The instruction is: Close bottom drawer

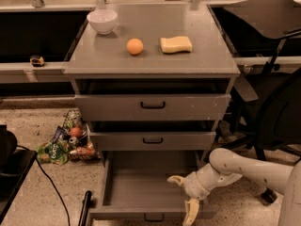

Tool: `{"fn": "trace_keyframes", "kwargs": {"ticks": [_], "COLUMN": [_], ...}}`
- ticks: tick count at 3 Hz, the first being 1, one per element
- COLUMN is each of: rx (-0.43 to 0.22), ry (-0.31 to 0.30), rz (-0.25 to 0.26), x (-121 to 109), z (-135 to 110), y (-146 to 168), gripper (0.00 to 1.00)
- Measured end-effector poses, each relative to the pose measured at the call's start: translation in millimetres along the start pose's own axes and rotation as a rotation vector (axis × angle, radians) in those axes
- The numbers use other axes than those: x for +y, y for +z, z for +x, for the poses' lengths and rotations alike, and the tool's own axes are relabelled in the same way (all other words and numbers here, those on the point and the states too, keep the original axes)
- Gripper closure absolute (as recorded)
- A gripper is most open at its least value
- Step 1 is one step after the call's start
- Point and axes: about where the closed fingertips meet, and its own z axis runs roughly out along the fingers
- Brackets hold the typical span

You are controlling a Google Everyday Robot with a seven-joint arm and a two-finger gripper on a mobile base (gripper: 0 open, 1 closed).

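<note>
Bottom drawer (pixel 136 185) stands pulled well out at the foot of the cabinet (pixel 117 108), its grey tray floor exposed. Claw (pixel 184 197) sits at the drawer's right front corner, fingers spread apart, one over the tray, one at the front panel. Counter (pixel 155 62) carries bowl (pixel 102 20), orange (pixel 135 46) and sponge (pixel 176 44). Print on the floor packets (pixel 66 142) is unreadable.

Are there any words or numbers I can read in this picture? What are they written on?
No text here can be read.
Snack bags on the floor left of the cabinet: colourful print, too blurred to read.
Grey cabinet, white bowl, orange ball, yellow sponge: no writing shows.
Gripper, open above the right front corner of the pulled-out bottom drawer: no label shows.
</note>
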Motion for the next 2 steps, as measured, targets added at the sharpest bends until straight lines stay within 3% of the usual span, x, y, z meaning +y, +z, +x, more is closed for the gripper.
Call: {"fn": "trace_keyframes", "kwargs": {"ticks": [1,2], "rx": [0.011,0.033], "ry": [-0.061,-0.076], "rz": [-0.024,-0.035], "x": [-11,-19], "z": [29,65], "y": [20,41], "gripper": [0.19,0.41]}}
